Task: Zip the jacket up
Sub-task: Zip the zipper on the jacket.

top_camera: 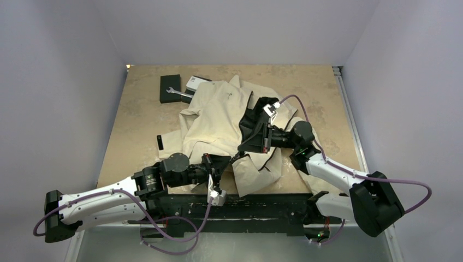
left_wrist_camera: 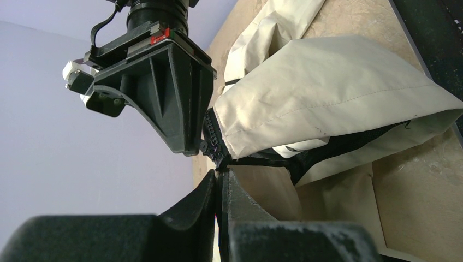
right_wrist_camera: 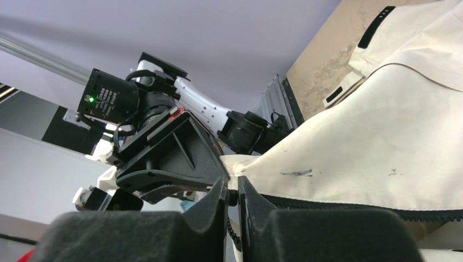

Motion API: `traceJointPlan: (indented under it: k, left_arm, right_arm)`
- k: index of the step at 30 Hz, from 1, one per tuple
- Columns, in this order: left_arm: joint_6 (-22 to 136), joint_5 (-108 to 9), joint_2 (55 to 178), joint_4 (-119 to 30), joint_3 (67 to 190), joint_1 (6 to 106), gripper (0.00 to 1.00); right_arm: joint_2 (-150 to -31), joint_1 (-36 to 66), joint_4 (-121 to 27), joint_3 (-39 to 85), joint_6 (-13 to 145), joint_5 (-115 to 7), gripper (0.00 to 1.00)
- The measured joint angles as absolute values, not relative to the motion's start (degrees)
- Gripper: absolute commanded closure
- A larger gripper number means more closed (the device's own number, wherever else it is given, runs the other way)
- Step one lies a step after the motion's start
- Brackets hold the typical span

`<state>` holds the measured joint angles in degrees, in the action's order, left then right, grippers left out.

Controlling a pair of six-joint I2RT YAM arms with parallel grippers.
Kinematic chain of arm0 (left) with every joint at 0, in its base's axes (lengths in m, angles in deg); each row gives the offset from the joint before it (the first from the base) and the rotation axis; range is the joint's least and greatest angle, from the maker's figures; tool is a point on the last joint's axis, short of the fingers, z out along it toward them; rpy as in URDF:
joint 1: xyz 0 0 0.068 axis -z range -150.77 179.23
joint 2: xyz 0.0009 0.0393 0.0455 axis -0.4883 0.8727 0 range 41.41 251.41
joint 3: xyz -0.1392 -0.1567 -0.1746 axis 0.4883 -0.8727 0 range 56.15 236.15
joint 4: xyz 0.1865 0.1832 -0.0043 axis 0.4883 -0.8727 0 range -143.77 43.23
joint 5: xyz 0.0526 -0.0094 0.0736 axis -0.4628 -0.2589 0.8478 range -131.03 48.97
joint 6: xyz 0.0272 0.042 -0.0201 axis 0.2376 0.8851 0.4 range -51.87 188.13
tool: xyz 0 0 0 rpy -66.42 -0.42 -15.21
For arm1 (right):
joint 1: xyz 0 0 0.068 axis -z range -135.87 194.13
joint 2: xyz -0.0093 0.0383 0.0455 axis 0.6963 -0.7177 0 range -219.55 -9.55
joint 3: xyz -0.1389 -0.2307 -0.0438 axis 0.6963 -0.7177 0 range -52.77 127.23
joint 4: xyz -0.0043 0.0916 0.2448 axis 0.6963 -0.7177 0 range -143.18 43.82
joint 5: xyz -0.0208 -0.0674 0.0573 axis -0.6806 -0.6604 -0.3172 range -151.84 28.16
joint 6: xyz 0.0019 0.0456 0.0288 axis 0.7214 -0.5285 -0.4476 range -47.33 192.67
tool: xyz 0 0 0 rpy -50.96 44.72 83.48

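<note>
Jacket (top_camera: 218, 117): lying crumpled across the table (top_camera: 142, 120), near hem being held up between both arms
Left gripper (left_wrist_camera: 220, 177): squeezing fully together on the hem's dark zipper (left_wrist_camera: 214, 143) edge
Right gripper (right_wrist_camera: 232, 188): pinching the zipper's bottom end, jaws standing almost together
Progress: front edges are lying apart; seemingly the whole run is waiting to be zipped
Material: thin, creased cream cloth; black ridged zipper teeth

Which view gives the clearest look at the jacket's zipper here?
Left wrist view. The zipper end sits mid-frame, black teeth sharp, right at the tips of the left claw and right claw. The right wrist view shows teeth along the jacket edge, low in frame. In the top view arms and folds hide it.
</note>
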<state>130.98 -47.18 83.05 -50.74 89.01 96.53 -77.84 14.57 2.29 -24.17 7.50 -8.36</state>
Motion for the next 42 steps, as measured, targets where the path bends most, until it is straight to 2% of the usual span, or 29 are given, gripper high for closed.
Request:
traceJointPlan:
  k: [2,12,38,39,41,42]
  left_arm:
    - [131.0,-47.2,83.1,-50.7,89.0,96.5,1.00]
    - [131.4,-46.9,83.1,-50.7,89.0,96.5,1.00]
    - [131.4,-47.2,82.3,-51.3,89.0,96.5,1.00]
    - [131.4,-47.4,82.2,-51.5,89.0,96.5,0.98]
    - [131.4,-48.0,81.8,-52.2,89.0,96.5,0.77]
    - [131.5,-48.3,81.7,-52.4,89.0,96.5,0.69]
  right_arm:
    - [-77.8,14.6,2.9,-24.2,7.0,-8.4,1.00]
    - [-78.1,14.6,2.6,-24.1,7.0,-8.7,1.00]
    - [-79.0,14.2,-25.6,-15.5,29.7,-13.5,1.00]
    - [-79.0,14.2,-26.0,-15.4,30.2,-13.7,1.00]
    - [-79.0,14.2,-26.1,-15.4,30.4,-13.8,1.00]
    - [-79.1,14.2,-26.1,-15.4,30.4,-13.8,1.00]
